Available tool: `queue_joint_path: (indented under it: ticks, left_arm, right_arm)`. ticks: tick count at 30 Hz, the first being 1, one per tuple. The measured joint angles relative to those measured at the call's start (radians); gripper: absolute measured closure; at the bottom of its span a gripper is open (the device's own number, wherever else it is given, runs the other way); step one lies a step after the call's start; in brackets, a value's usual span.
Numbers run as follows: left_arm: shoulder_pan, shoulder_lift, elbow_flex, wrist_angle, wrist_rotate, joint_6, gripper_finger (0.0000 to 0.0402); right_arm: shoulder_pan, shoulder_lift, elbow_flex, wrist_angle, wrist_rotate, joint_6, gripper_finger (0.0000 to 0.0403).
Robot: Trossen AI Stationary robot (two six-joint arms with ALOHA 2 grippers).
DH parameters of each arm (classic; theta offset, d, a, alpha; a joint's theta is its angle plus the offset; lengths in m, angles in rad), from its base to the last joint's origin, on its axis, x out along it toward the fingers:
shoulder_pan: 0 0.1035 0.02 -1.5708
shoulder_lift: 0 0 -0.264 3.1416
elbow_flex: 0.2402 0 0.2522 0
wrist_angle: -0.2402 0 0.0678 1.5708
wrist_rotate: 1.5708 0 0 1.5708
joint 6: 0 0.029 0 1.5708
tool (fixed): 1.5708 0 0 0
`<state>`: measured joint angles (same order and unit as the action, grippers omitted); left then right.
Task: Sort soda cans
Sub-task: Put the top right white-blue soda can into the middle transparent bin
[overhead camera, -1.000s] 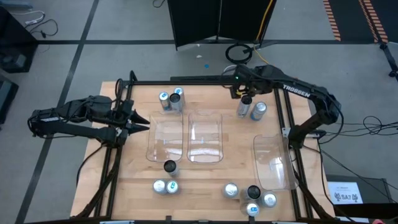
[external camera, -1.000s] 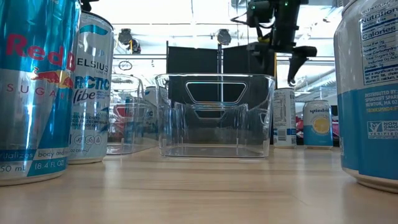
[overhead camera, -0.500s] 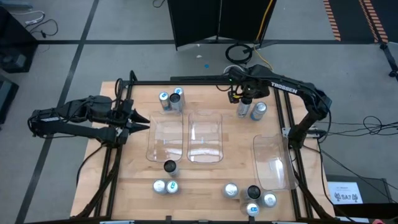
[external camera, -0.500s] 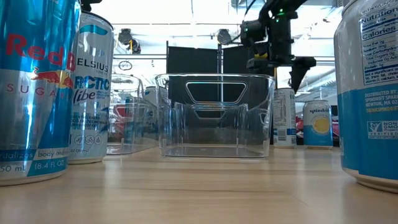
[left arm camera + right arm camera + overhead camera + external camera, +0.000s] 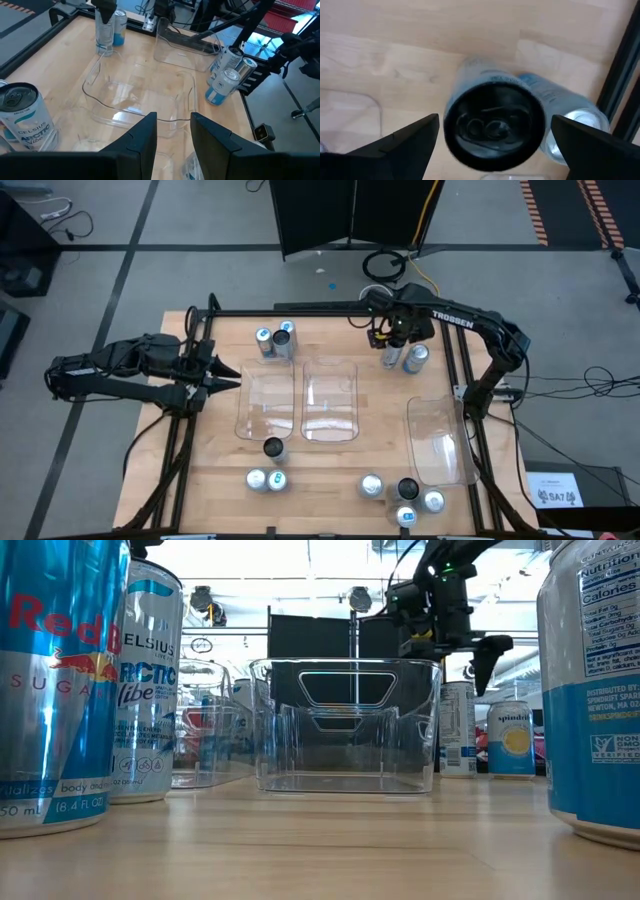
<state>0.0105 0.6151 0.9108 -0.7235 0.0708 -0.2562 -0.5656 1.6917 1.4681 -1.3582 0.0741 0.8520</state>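
Two soda cans stand upright together at the table's far right: a black-topped can (image 5: pixel 391 360) and a silver-topped one (image 5: pixel 418 356). My right gripper (image 5: pixel 393 336) hangs open straight above the black-topped can (image 5: pixel 492 127), pointing down. Its fingers stand on either side of the can's top, clear of it. In the low view the gripper (image 5: pixel 455 650) is above the can (image 5: pixel 457 730). My left gripper (image 5: pixel 225 375) waits open at the table's left edge, with nothing between its fingers (image 5: pixel 145 135).
Three clear trays lie mid-table: left (image 5: pixel 266 405), middle (image 5: pixel 330 398) and right (image 5: pixel 438 440). Three cans (image 5: pixel 275 340) stand at the far left. Several more stand along the near edge (image 5: pixel 266 478) (image 5: pixel 405 495), with one black-topped can (image 5: pixel 272 448) by the left tray.
My right gripper has sunk a little toward the black-topped can and tipped to point more steeply down. It has stayed open.
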Motion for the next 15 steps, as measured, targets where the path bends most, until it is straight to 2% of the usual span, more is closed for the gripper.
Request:
queue_joint_path:
  ticks: [3,11,15]
  left_arm:
    - [0.0,0.0,0.0,0.0,0.0,0.001,0.0274]
    - [0.0,0.0,0.0,0.0,0.0,0.001,0.0274]
    - [0.0,0.0,0.0,0.0,0.0,0.002,0.0274]
  right_arm:
    - [-0.004,0.0,0.0,-0.003,-0.003,0.0,0.0046]
    - [-0.003,0.0,-0.001,0.02,-0.01,-0.003,0.0159]
    - [-0.003,-0.001,0.0,0.02,-0.018,0.003,0.0165]
